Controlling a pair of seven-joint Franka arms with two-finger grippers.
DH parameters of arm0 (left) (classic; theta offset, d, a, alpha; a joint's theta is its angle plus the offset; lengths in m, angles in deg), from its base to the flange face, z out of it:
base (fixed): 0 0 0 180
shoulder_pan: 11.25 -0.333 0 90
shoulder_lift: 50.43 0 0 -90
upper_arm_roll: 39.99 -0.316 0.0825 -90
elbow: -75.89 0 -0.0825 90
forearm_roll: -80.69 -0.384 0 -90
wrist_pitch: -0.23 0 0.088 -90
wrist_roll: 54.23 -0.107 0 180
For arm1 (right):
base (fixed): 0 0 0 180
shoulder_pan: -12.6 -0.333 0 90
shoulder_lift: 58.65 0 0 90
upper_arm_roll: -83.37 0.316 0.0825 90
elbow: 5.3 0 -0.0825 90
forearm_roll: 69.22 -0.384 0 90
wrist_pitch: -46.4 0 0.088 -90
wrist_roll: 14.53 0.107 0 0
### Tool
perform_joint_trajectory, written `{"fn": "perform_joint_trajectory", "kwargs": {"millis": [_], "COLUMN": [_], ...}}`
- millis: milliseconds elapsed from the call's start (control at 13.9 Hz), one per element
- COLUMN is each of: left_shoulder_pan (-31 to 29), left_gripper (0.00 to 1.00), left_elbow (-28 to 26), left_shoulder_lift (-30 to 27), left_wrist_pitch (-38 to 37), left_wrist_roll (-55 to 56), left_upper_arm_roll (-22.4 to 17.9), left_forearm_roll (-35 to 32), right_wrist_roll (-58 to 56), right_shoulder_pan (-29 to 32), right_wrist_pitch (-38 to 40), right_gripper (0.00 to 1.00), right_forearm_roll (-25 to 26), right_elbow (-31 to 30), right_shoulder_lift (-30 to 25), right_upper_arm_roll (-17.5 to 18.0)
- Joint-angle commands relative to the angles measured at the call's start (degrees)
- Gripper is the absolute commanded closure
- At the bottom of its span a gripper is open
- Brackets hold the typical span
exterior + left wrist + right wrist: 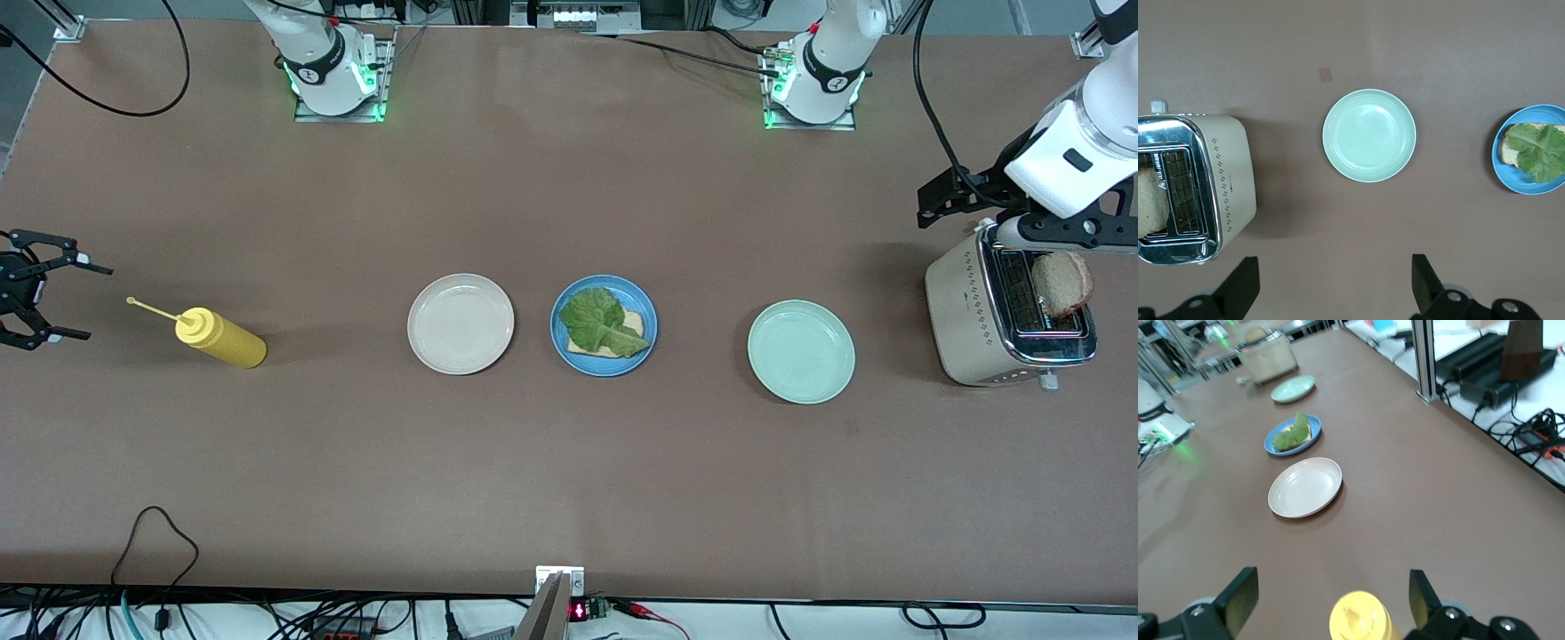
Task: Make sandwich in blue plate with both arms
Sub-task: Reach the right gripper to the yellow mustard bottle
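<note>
The blue plate point(645, 342) sits mid-table between two other plates. On it lies a pale bread slice point(633, 321) with a crinkly green lettuce leaf point(600, 318) on top. A second bread slice point(1062, 283) stands in the toaster point(965, 311) at the left arm's end. My left gripper point(1005, 213) hangs open and empty above the table beside the toaster point(1231, 180); its wrist view shows the blue plate point(1511, 180). My right gripper point(96, 302) is moving, open, at the right arm's end, facing the nozzle of a yellow squeeze bottle point(222, 340) without touching it.
A cream-white plate point(460, 323) lies beside the blue plate toward the right arm's end, and a mint-green plate point(801, 351) toward the left arm's end. Black cables trail along the table's edges.
</note>
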Motion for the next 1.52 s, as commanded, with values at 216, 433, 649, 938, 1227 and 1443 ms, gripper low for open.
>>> {"fn": "perform_joint_trajectory", "kwargs": {"millis": [216,433,649,938,1227,1443], "left_shoulder_pan": [0.51,0.51,0.51,0.51,0.51,0.51], "left_gripper": [0.0,0.0,0.0,0.0,0.0,0.0], "left_elbow": [-1.12,-1.03,-1.12,-1.12,-1.03,-1.03], "left_shoulder_lift": [-1.17,-1.17,-1.09,-1.09,-1.09,-1.0], "left_wrist_pitch": [0.07,0.16,0.16,0.16,0.16,0.07], "left_wrist_roll": [-0.69,-0.69,-0.78,-0.78,-0.78,-0.78], "left_upper_arm_roll": [-1.12,-1.12,-1.12,-1.12,-1.12,-1.12], "left_forearm_roll": [0.33,0.33,0.33,0.33,0.33,0.33], "right_wrist_roll": [-19.16,-26.73,-31.66,-35.02,-35.9,-36.16], "right_shoulder_pan": [7.33,9.0,8.92,7.17,4.26,3.38], "right_wrist_pitch": [4.78,5.76,4.8,1.46,-0.13,-0.22], "right_gripper": [0.0,0.0,0.0,0.0,0.0,0.0], "right_forearm_roll": [-5.06,-5.59,-6.3,-9.19,-12.7,-13.33], "right_elbow": [0.63,0.72,1.07,2.3,2.3,2.3], "right_shoulder_lift": [11.48,18.08,22.74,26.62,28.72,29.44], "right_upper_arm_roll": [1.14,1.14,1.05,1.23,1.23,1.32]}}
